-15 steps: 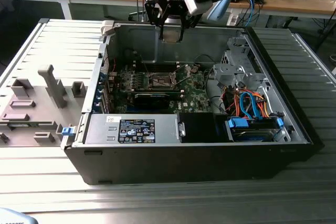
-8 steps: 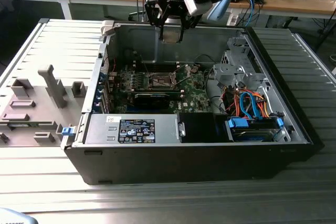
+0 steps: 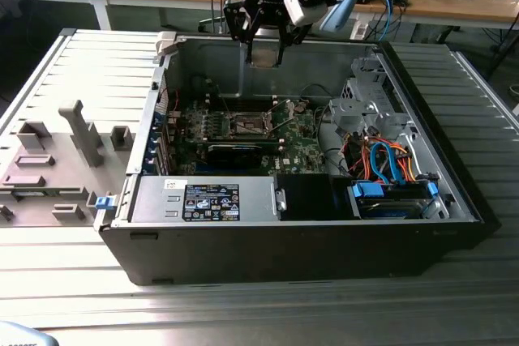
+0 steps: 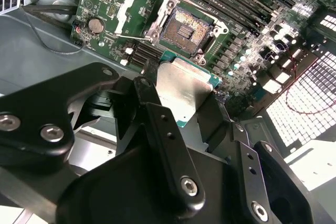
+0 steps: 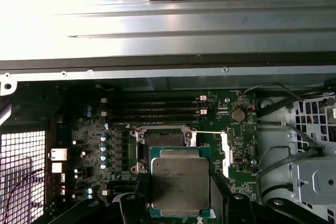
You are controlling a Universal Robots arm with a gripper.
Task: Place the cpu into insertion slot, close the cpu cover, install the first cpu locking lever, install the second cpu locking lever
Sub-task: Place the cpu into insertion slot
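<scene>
One cpu [image 4: 184, 90] sits pinched by its edges in my closed jaws, hanging above the insertion slot [image 4: 185, 26] and apart from it. Risk, as I judge it: any tilt or offset going down could bend the slot's contacts.

Exterior seemingly high; wrist views share insertion slot [image 4: 184, 27] [image 5: 160, 139].

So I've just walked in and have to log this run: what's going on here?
A robot arm's gripper is shut on the small square silver-topped cpu, holding it above the open black computer case. On the green circuit board below, the dark square insertion slot is empty, and the thin silvery cpu cover is swung open beside it. The chip is not yet seated.
</scene>
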